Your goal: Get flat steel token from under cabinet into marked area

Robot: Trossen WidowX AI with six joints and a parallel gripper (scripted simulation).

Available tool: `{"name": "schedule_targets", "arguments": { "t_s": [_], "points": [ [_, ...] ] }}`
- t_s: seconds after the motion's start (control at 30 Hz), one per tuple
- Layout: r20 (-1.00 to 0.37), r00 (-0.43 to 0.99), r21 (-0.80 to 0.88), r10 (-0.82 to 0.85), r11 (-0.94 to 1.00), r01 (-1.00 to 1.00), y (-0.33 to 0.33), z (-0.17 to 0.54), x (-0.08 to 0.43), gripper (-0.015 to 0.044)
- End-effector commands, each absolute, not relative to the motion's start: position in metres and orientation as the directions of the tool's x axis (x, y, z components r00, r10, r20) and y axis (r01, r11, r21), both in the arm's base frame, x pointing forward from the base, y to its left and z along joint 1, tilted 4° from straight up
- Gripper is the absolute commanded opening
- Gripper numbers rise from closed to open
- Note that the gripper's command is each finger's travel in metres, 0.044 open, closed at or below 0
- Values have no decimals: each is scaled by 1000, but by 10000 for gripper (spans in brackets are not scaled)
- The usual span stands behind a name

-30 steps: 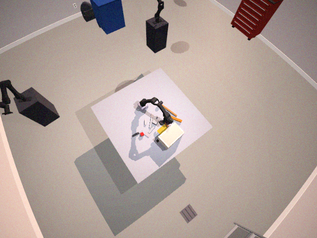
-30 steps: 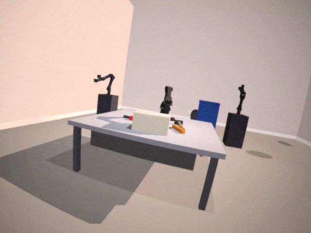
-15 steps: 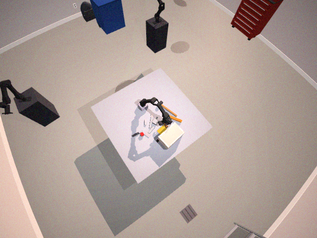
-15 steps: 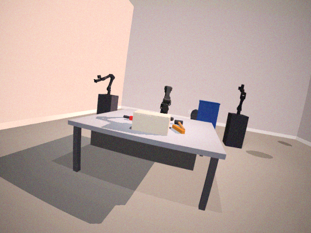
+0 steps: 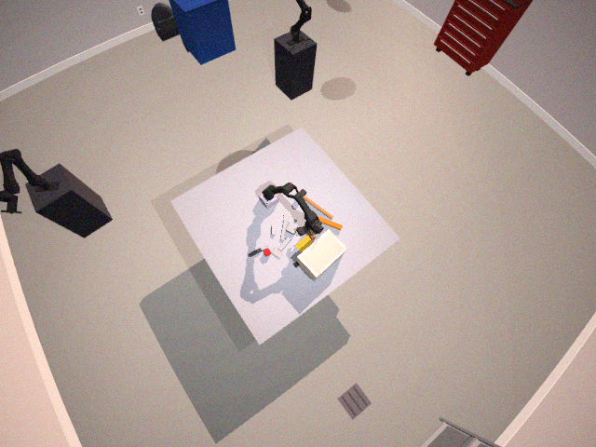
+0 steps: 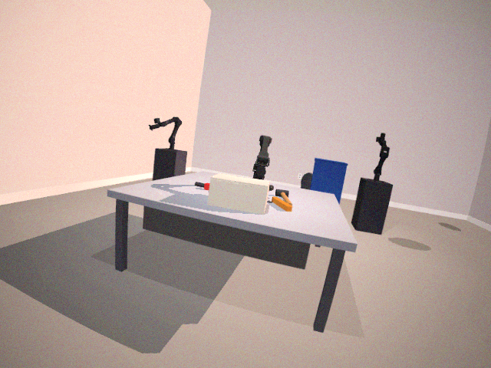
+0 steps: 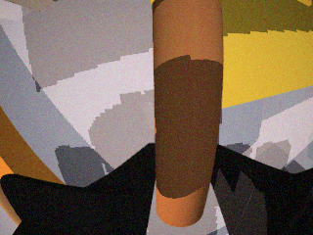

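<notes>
The cream cabinet (image 5: 321,254) (image 6: 238,194) stands on the table (image 5: 216,207) (image 6: 317,214). My gripper (image 5: 310,233) (image 7: 185,152) is shut on an orange-brown round rod (image 7: 188,113), close to the cabinet's front side. The rod runs away between the black fingers in the wrist view; its far end is out of that view. In the exterior view the gripper is hidden behind the cabinet. A yellow block (image 5: 304,243) (image 7: 266,66) lies by the cabinet's front, beside the rod. The steel token and the vent slots cannot be made out, nor can the marked area be told clearly from pale shapes and shadows.
Two orange bars (image 5: 318,208) (image 5: 331,223) lie beside the arm; the exterior view shows a black-headed hammer (image 6: 281,192) there. A red piece (image 5: 266,251) (image 6: 206,186) with a dark handle (image 5: 254,251) (image 6: 199,184) lies on the other side. A small dark thing (image 5: 295,264) is at the cabinet's corner.
</notes>
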State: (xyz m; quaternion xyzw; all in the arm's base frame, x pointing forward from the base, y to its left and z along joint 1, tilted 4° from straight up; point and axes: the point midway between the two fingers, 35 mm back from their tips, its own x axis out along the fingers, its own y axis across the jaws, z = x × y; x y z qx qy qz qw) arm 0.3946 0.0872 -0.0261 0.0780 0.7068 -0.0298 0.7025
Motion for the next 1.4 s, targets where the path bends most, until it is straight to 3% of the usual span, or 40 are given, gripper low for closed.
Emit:
{"name": "schedule_targets", "arguments": {
  "t_s": [0.0,1.37],
  "points": [
    [-998,-3,60,61,986,157,86,-27,390,0],
    [-998,-6,60,62,986,157,94,-27,350,0]
  ]
}}
